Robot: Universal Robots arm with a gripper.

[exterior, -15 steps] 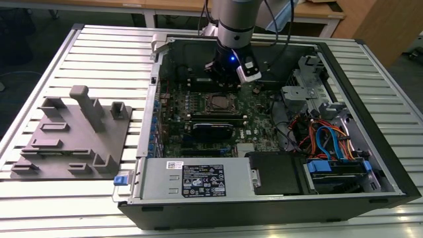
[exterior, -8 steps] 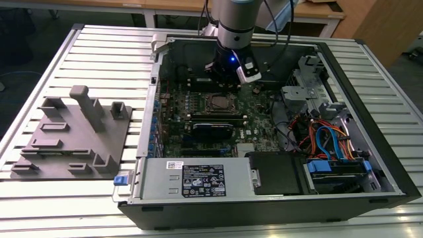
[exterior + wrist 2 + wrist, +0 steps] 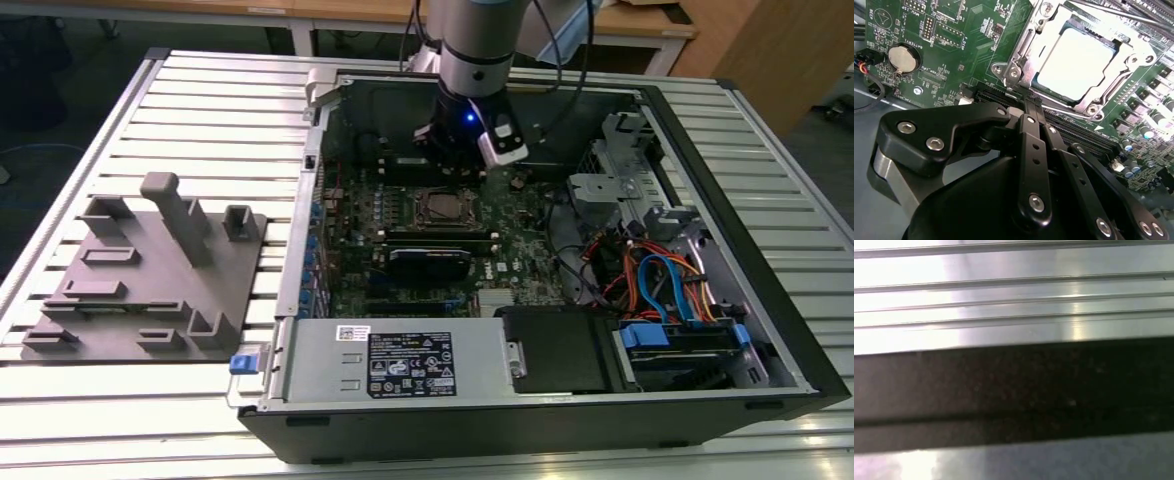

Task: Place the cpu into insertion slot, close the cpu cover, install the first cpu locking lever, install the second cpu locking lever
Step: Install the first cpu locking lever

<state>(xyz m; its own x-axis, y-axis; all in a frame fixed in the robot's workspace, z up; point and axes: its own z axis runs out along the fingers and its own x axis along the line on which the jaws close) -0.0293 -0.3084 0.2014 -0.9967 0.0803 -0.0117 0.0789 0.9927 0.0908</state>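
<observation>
In the second wrist view the cpu (image 3: 1076, 62) lies flat in the insertion slot, its pale metal top glaring under the light. The silvery cpu cover (image 3: 1021, 57) is folded down around it as a frame. A thin metal lever (image 3: 1056, 106) runs along the socket edge nearest my fingers. My gripper (image 3: 1027, 104) is shut with nothing in it, its tips just short of that edge. In the exterior view the gripper (image 3: 454, 165) hangs inside the open computer case, just behind the insertion slot (image 3: 441, 207) on the green motherboard (image 3: 514, 250).
A coin battery (image 3: 904, 57) and black memory slots (image 3: 1081, 137) flank the socket. A black card (image 3: 427, 263), the power supply (image 3: 387, 362) and a drive cage with cables (image 3: 667, 285) crowd the case. A grey fixture plate (image 3: 147, 270) lies at the exterior view's left on the slatted table (image 3: 1014, 310).
</observation>
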